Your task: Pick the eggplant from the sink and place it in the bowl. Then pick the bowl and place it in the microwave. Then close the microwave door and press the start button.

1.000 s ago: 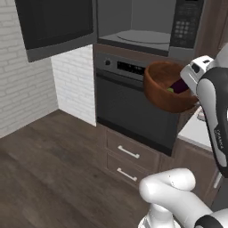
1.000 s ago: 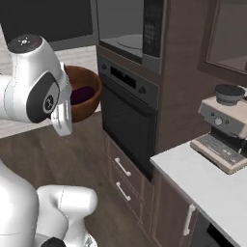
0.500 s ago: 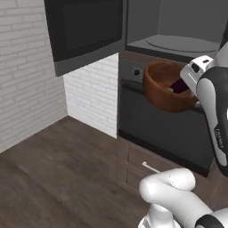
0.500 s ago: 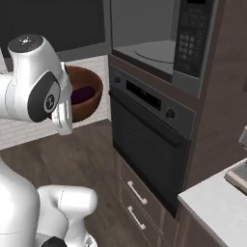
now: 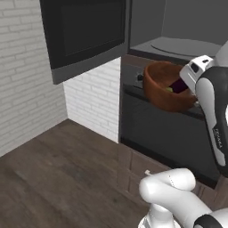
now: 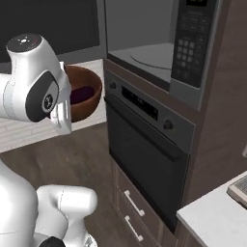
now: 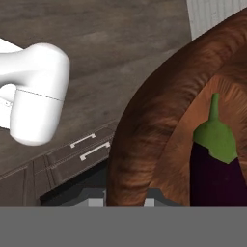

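Gripper fingers sit hidden behind the bowl (image 7: 144, 144) wall at 6 o'clock in the hand view, so we cannot tell for sure how the jaws stand; we judge they pinch the rim, since the bowl hangs in mid-air at the wrist with nothing under it. We keep it roughly level, probably so the load does not roll out.

One eggplant (image 7: 214, 169) lies inside the bowl at about 4 o'clock of the hand view, green stem cap pointing to 12, body resting on the inner wall. In the left base view the bowl (image 5: 167, 87) is carried in front of the oven's control strip, with the eggplant (image 5: 178, 85) showing as a dark patch inside.

One oven (image 6: 144, 154) stands below, one glass door, shut. Two drawer handles (image 6: 132, 212) sit under it.

One microwave (image 6: 159, 48) is further back and higher, at 1 o'clock from the bowl (image 6: 82, 91) in the right base view, cavity exposed with one round turntable (image 6: 149, 58) and a keypad on its right. Its microwave door (image 5: 84, 33) is swung wide open at 11 o'clock in the left base view, leaving the way in free.

We judge the first step done, and the bowl not yet lifted to cavity height.
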Controlling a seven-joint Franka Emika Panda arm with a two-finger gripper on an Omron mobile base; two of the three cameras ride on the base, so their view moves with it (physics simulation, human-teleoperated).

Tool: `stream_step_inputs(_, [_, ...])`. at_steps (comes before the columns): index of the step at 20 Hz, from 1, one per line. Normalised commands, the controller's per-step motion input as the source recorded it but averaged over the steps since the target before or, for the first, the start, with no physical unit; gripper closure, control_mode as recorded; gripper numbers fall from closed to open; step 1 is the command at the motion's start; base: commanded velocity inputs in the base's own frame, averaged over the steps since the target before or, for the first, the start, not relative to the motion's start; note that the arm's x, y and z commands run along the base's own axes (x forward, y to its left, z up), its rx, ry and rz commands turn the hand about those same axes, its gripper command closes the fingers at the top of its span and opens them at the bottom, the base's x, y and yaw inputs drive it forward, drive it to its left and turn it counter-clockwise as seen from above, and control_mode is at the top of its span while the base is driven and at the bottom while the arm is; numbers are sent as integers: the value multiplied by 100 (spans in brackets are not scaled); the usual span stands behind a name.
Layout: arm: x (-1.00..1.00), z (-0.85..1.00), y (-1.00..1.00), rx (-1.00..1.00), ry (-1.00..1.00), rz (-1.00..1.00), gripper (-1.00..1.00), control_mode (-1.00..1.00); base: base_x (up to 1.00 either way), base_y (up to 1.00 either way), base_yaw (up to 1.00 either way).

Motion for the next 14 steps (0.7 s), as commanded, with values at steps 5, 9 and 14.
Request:
stream_step_inputs(5, [0,0,0,0,0,0,100,100,53,-9,0])
stream_step_inputs(9, [0,0,0,0,0,0,100,100,55,0,0])
stream_step_inputs(14, [0,0,0,0,0,0,100,100,42,0,0])
